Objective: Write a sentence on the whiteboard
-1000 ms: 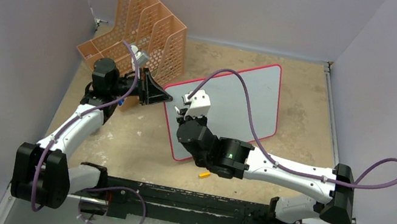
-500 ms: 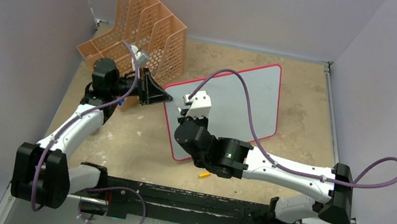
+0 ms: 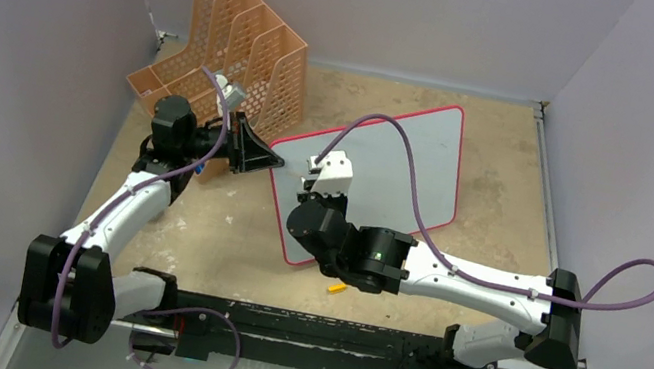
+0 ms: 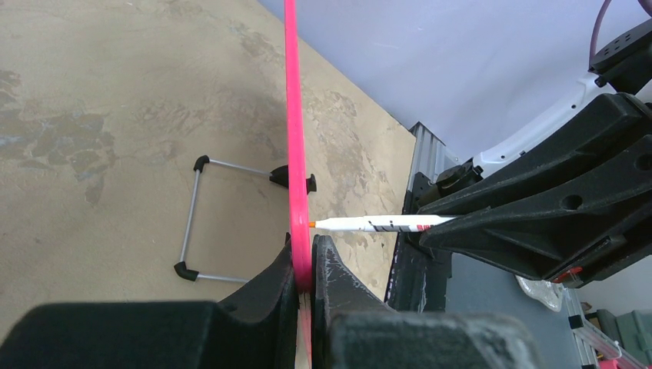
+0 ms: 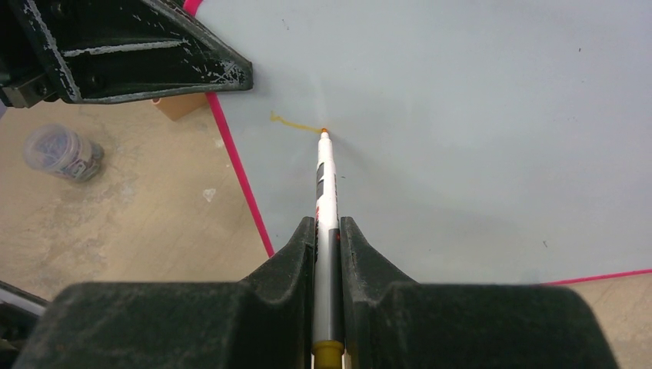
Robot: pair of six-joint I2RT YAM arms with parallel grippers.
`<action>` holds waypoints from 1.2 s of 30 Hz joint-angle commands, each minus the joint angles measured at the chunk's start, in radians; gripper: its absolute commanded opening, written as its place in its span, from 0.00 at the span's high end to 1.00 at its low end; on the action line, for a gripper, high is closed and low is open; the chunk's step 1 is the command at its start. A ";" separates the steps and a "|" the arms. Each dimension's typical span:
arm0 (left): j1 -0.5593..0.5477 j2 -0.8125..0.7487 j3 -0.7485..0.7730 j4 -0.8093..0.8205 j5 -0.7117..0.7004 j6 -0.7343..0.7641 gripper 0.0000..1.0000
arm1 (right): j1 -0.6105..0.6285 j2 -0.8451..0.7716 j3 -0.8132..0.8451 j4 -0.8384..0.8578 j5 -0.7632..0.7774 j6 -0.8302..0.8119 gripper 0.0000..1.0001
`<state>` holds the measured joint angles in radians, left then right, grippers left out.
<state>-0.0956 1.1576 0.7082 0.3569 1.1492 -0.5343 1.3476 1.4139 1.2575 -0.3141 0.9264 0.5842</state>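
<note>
The whiteboard [image 3: 440, 154] stands tilted on the table, pale with a pink frame [image 4: 292, 115]. My left gripper [image 4: 305, 265] is shut on the frame's left edge [image 3: 278, 164]. My right gripper [image 5: 327, 231] is shut on a white marker [image 5: 326, 184], gripped near its yellow rear end. The marker's orange tip touches the board close to that left edge [image 4: 311, 224]. Of the sentence, only one short yellow-orange stroke [image 5: 292, 123] shows, running left from the tip. In the top view the right gripper [image 3: 310, 167] is over the board's left part.
An orange perforated file rack [image 3: 235, 47] stands behind the left arm. A small orange cap [image 3: 337, 288] lies on the table near the board's front corner. A clear little jar [image 5: 58, 151] sits left of the board. The board's wire stand [image 4: 196, 215] rests behind it.
The right gripper with the marker has shifted slightly to the right across the board. The left arm and the board have stayed put.
</note>
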 commanded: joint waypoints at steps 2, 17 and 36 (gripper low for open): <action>-0.001 -0.018 0.010 0.052 0.058 0.045 1.00 | -0.016 -0.017 0.039 -0.024 0.061 0.030 1.00; 0.002 -0.014 0.013 0.040 0.047 0.053 1.00 | -0.017 -0.121 -0.017 0.182 -0.069 -0.150 1.00; 0.005 -0.010 0.016 0.033 0.046 0.056 1.00 | -0.009 -0.020 0.055 0.079 -0.149 -0.132 1.00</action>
<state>-0.0921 1.1576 0.7082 0.3496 1.1530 -0.5297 1.3342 1.3830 1.2526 -0.2298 0.7654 0.4419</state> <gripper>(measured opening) 0.032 0.146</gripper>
